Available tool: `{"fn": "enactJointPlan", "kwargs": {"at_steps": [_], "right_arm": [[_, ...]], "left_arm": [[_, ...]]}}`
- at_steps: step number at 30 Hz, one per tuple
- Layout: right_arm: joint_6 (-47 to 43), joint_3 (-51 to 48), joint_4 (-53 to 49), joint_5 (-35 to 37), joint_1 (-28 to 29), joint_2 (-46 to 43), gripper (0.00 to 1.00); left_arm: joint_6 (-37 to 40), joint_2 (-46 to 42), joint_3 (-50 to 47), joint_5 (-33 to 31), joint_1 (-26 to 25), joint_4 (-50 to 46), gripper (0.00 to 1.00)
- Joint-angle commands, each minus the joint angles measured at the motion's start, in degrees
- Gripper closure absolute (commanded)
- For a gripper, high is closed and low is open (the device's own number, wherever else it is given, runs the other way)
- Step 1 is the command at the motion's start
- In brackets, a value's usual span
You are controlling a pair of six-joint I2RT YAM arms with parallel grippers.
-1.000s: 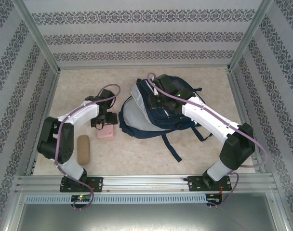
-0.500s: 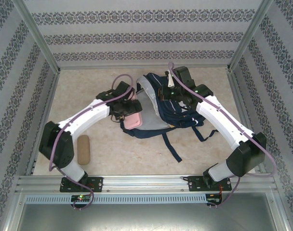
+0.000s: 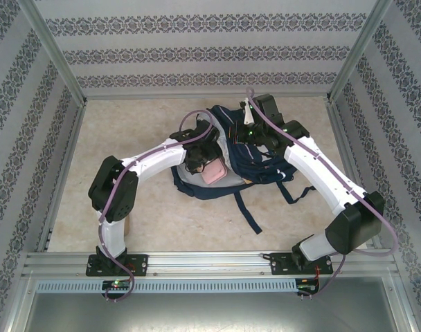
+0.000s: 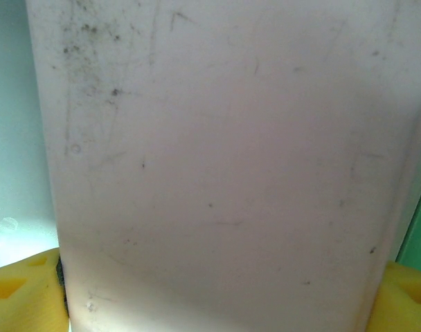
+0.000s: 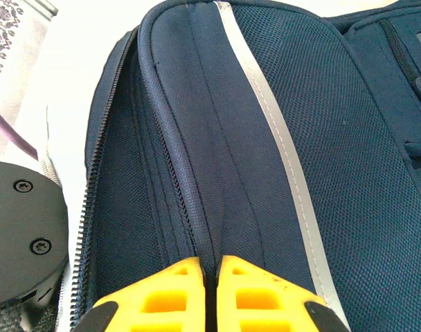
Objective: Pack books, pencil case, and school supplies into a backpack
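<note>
Where the left gripper (image 4: 217,297) meets its load, the two yellow pads (image 4: 20,294) sit spread wide against the edges of the pale pink pencil case (image 4: 224,166), clamping it across its width. In the left wrist view the case's flat face is scuffed and speckled with dark flecks. From above, the left gripper (image 3: 202,158) holds the pencil case (image 3: 214,173) over the grey-white lining (image 3: 193,185) of the opened backpack (image 3: 262,169), near its left side.

The right gripper (image 5: 214,277) has its yellow fingers pressed together on a fold of the backpack's navy fabric beside the zip (image 5: 93,207) — a thin reflective stripe (image 5: 280,152) runs along the mesh panel just to the right of the pinch. A black round housing with two screws (image 5: 20,242) sits at the lower left of that view. Seen from above, the right gripper (image 3: 239,133) is at the far part of the bag.

The backpack lies near the middle of the table (image 3: 127,124), whose top is a pale beige, mottled like marble, and one dark strap (image 3: 248,214) trails toward the near edge. Around the table stand walls (image 3: 210,55) papered in light stripes with bands of small dark ornament — the same on the back and both sides. Bare metal posts (image 3: 55,52) rise at the far corners, and a metal rail (image 3: 210,261) along the near edge carries both arm bases.
</note>
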Motion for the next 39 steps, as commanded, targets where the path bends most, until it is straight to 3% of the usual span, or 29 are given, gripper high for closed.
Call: {"fn": "enactJointPlan", "kwargs": {"at_steps": [1, 5, 9, 11, 23, 32, 39], "right_arm": [[1.47, 1.08, 2.77, -1.09, -0.79, -2.77, 0.92], [1.47, 0.95, 3.01, -1.49, -0.87, -2.21, 0.92], [1.78, 1.10, 2.99, -1.97, -0.88, -1.91, 0.90], [1.87, 1.04, 2.99, -2.05, -0.87, -1.81, 0.90], [2.64, -0.11, 3.52, -1.94, -0.88, -2.15, 0.89], [2.31, 0.22, 4.18, -3.45, 0.06, -1.25, 0.90], [2.28, 1.64, 5.55, -4.04, 2.48, 0.98, 0.90]], "left_arm": [[-4.05, 1.73, -0.71, -1.46, -1.26, -0.50, 0.34], [-2.48, 4.90, 2.23, 0.31, -2.30, -0.21, 0.31], [-1.29, 5.80, 4.88, -0.10, -2.78, -2.91, 0.05], [-0.90, 4.56, 4.50, -1.16, -2.78, -3.39, 0.00], [1.63, -0.76, 3.60, -0.45, -2.60, -2.01, 0.02], [6.61, -11.16, -0.34, -7.27, 0.34, -8.84, 0.04], [6.39, -25.88, -11.81, -16.76, 6.66, -20.21, 0.04]]}}
